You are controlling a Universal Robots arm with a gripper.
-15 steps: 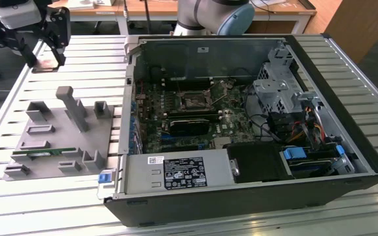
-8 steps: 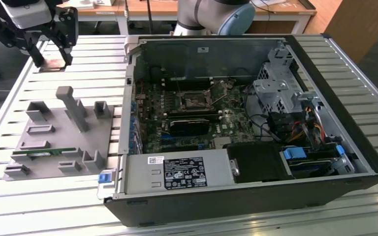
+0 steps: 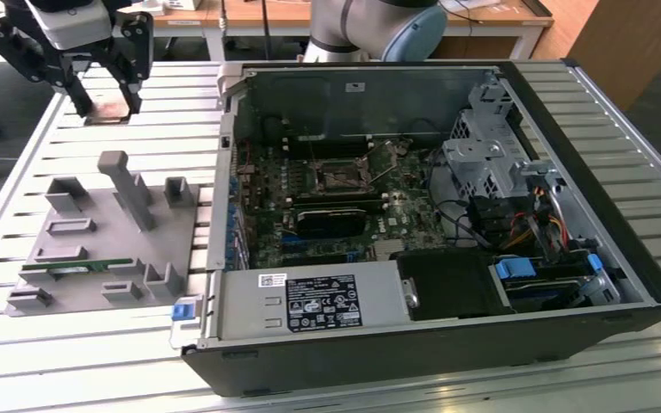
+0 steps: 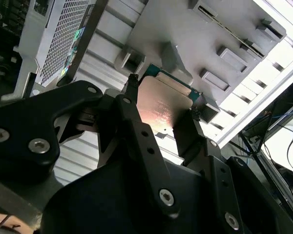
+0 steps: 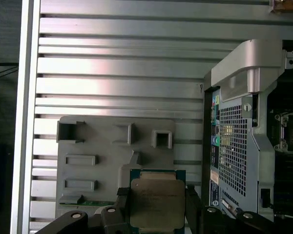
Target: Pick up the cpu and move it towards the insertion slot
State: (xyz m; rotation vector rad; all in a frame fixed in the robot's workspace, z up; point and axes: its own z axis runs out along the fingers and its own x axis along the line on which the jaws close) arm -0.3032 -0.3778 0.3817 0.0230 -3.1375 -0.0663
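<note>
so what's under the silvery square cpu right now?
The silvery square cpu, held in the black gripper, hangs above the grey plastic parts holder; the holder directly beneath it is bare.

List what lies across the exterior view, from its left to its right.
Gripper holding the cpu → grey parts holder → open computer case, within it the insertion slot, then the metal drive cage.

cpu (image 5: 156, 204) between end effector (image 5: 157, 209) fingers
</note>
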